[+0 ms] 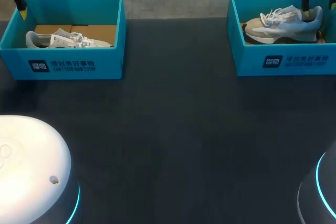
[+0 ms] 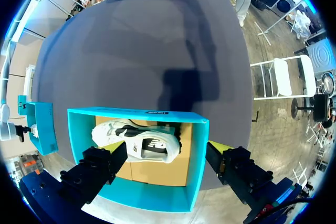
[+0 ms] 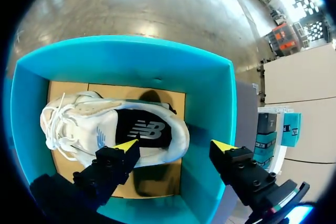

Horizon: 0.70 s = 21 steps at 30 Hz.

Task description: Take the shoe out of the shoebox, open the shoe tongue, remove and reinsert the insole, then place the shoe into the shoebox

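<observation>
**Head view.** A dark table (image 1: 173,129) carries two teal boxes. The left shoebox (image 1: 76,66) stands at 10 o'clock and the right shoebox (image 1: 283,61) at 2 o'clock, well apart. Each holds one pale shoe on a brown cardboard floor (image 1: 100,31).

The left shoe (image 1: 63,39) lies inside its box with its heel toward 9 o'clock and its toe toward 3 o'clock. The right shoe (image 1: 281,24) sits inside its box the opposite way, with its toe toward 9 o'clock and its heel toward 3 o'clock.

**Left wrist view.** We see the left gripper (image 2: 168,150) above the left shoebox with its fingers spread wide. One yellow tip appears over the box near the shoe, and the other appears just past the opposite wall. The shoe lies ahead of the gap between the fingers, and neither finger touches it.

**Right wrist view.** The right gripper (image 3: 174,145) hangs over the heel end of the right shoe, its fingers likewise apart. One tip appears over the shoe's side near the heel, and the other over the box's inner wall. We cannot tell whether the nearer tip touches the shoe. The shoe's mouth faces up, showing a dark insole (image 3: 144,129) inside, and the white laces bunch at the end away from the gripper.
</observation>
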{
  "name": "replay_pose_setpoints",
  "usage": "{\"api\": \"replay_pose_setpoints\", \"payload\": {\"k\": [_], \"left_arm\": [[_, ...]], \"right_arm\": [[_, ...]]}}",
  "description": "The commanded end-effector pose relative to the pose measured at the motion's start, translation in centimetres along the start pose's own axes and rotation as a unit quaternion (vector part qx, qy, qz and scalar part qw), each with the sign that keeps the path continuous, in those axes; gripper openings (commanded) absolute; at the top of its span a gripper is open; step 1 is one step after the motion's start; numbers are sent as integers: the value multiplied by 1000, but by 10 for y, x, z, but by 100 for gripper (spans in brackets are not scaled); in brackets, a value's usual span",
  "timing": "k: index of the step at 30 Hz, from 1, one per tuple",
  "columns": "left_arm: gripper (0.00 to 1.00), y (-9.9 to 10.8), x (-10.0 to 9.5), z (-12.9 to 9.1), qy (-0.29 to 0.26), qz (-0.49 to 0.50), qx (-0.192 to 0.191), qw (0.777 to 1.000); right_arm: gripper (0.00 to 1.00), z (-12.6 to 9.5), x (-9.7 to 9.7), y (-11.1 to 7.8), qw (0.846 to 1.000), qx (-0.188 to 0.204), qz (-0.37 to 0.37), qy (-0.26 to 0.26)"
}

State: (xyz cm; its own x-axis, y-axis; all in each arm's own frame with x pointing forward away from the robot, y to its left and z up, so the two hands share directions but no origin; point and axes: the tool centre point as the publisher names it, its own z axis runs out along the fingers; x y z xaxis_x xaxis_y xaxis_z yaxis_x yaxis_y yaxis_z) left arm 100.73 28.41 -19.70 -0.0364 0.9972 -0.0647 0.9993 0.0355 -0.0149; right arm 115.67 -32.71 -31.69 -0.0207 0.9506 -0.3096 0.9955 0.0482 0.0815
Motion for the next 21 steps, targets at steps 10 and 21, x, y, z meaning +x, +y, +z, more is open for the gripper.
{"api": "replay_pose_setpoints", "payload": {"k": [10, 21], "left_arm": [[100, -1, 0, -1, 2, 0, 0, 1000], [100, -1, 0, -1, 2, 0, 0, 1000]], "right_arm": [[61, 17, -3, 6, 1000, 14, 4, 19], [64, 27, 2, 8, 999, 24, -1, 29]]}}
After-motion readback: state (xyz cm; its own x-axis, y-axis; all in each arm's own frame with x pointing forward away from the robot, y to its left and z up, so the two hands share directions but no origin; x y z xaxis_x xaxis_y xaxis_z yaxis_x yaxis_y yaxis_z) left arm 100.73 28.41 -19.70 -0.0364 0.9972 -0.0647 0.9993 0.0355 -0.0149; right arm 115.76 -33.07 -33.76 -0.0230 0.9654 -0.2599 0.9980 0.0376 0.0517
